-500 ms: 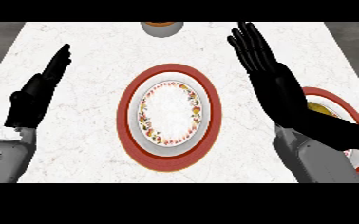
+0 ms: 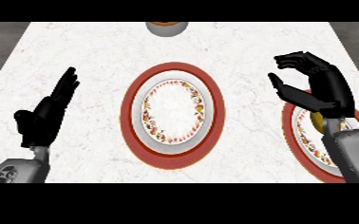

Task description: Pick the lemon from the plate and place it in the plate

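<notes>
The lemon (image 2: 316, 120) lies on the right plate (image 2: 289, 129), mostly hidden by the right robot hand (image 2: 319, 88). That hand hangs over it with bent fingers, a wide gap to the thumb, holding nothing. The middle plate (image 2: 130, 109) sits well apart. The left robot hand (image 2: 45, 116) rests open at the left of the counter (image 2: 84, 52).
</notes>
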